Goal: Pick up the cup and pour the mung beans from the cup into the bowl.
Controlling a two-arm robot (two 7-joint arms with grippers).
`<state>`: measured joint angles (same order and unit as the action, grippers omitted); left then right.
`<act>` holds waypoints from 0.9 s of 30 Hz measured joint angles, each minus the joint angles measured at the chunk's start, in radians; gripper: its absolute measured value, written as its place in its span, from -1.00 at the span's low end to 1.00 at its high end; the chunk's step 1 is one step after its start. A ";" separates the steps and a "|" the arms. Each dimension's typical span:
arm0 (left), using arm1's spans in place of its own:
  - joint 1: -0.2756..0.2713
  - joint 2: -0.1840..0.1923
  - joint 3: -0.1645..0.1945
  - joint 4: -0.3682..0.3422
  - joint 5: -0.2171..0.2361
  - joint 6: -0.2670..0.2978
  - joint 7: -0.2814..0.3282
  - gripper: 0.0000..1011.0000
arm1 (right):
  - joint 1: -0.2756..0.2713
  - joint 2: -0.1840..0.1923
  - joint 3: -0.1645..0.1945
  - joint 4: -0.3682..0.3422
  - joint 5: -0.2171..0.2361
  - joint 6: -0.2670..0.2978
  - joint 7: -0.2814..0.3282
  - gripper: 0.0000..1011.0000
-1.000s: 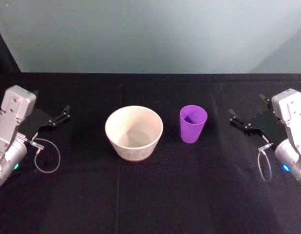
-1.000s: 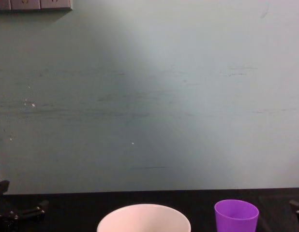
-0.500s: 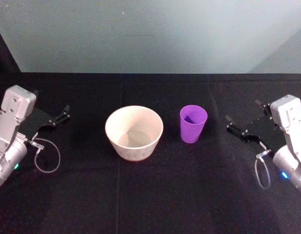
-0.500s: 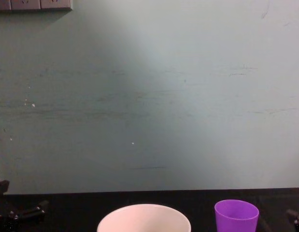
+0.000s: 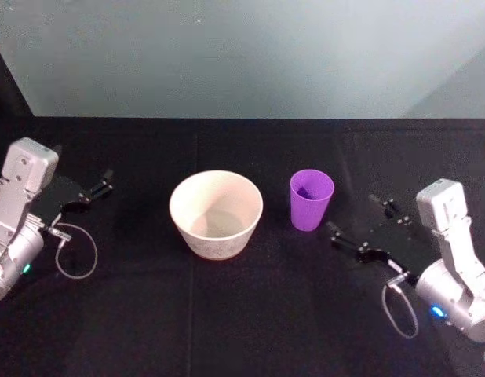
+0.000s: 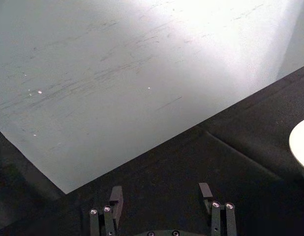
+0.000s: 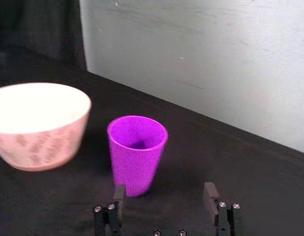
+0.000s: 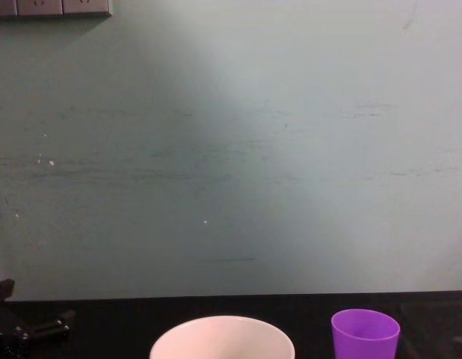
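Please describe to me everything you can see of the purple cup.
The cup is a small bright purple tumbler, smooth and tapered, wider at the mouth, with no handle; it looks like plastic. It stands upright, mouth up, on the black table, to the right of the bowl and apart from it. A dark patch lies inside near the bottom; what it is cannot be told. The open right gripper is close on its right, not touching it.

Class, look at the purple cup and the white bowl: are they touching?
Apart. The head view shows black tablecloth between the purple cup and the white bowl; the chest view shows the same gap.
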<state>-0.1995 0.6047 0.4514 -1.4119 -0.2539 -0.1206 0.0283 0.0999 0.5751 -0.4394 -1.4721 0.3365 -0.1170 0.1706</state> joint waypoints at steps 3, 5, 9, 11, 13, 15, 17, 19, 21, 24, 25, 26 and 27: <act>0.000 0.000 0.000 0.000 0.000 0.000 0.000 0.98 | 0.003 -0.021 0.000 0.016 0.022 -0.016 0.036 0.98; 0.000 0.000 0.000 0.000 0.000 0.000 0.000 0.98 | 0.007 -0.032 0.000 0.026 0.029 -0.021 0.051 0.98; 0.000 0.000 0.000 0.000 0.000 0.000 0.000 0.98 | 0.020 -0.057 -0.003 0.047 0.033 -0.028 0.076 0.98; 0.000 0.000 0.000 0.000 0.000 0.000 0.000 0.98 | 0.032 -0.076 -0.003 0.064 0.033 -0.031 0.091 0.98; 0.000 0.000 0.000 0.000 0.000 0.000 0.000 0.98 | 0.039 -0.084 -0.003 0.071 0.033 -0.032 0.097 0.98; 0.000 0.000 0.000 0.000 0.000 0.000 0.000 0.98 | 0.051 -0.097 -0.002 0.084 0.029 -0.033 0.104 0.98; 0.000 0.000 0.000 0.000 0.000 0.000 0.000 0.98 | 0.058 -0.105 -0.002 0.092 0.025 -0.033 0.106 0.98; 0.000 0.000 0.000 0.000 0.000 0.000 0.000 0.98 | 0.068 -0.115 0.000 0.102 0.016 -0.033 0.106 0.98; 0.000 0.000 0.000 0.000 0.000 0.000 0.000 0.98 | 0.073 -0.122 0.002 0.107 0.010 -0.033 0.106 0.98; 0.000 0.000 0.000 0.000 0.000 0.000 0.000 0.98 | 0.088 -0.137 0.004 0.123 0.001 -0.029 0.112 0.98; 0.000 0.000 0.000 0.000 0.000 0.000 0.000 0.98 | 0.092 -0.140 0.005 0.127 -0.001 -0.027 0.114 0.98; 0.000 0.000 0.000 0.000 0.000 0.000 0.000 0.98 | 0.096 -0.143 0.005 0.130 -0.004 -0.025 0.116 0.98; 0.000 0.000 0.000 0.000 0.000 0.000 0.000 0.98 | 0.103 -0.148 0.005 0.137 -0.007 -0.020 0.121 0.98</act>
<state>-0.1995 0.6047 0.4514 -1.4120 -0.2539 -0.1205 0.0283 0.2024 0.4271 -0.4347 -1.3349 0.3292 -0.1372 0.2916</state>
